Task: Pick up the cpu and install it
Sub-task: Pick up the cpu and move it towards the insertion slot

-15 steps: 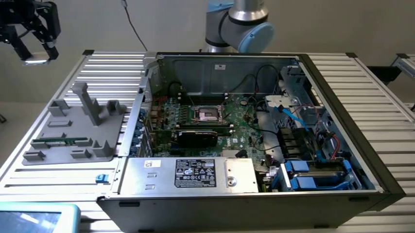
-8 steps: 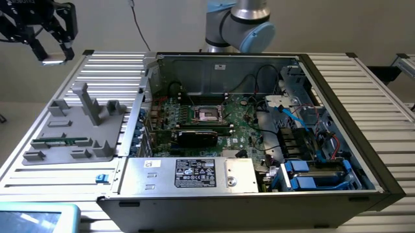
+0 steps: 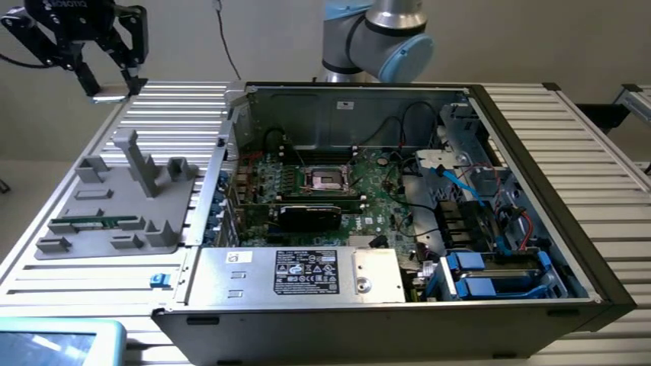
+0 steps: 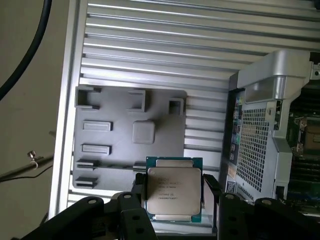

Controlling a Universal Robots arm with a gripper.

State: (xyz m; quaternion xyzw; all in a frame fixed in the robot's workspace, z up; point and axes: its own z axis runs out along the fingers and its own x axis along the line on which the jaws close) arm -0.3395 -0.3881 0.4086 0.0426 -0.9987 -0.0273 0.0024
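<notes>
We see one open computer case (image 3: 356, 335) on the tabletop (image 3: 600, 183) — inside it, one dark socket (image 3: 328, 180) half lost among wires. Beside it, one grey tray (image 3: 112, 206) holds one green memory stick (image 3: 94, 224). Farthest back, our one hand (image 3: 107, 84) grips the one cpu (image 4: 173, 187) in the air — the arm above is cut off.

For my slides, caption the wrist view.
Gripper holding the cpu, with the grey parts tray and open computer case beyond.
</notes>
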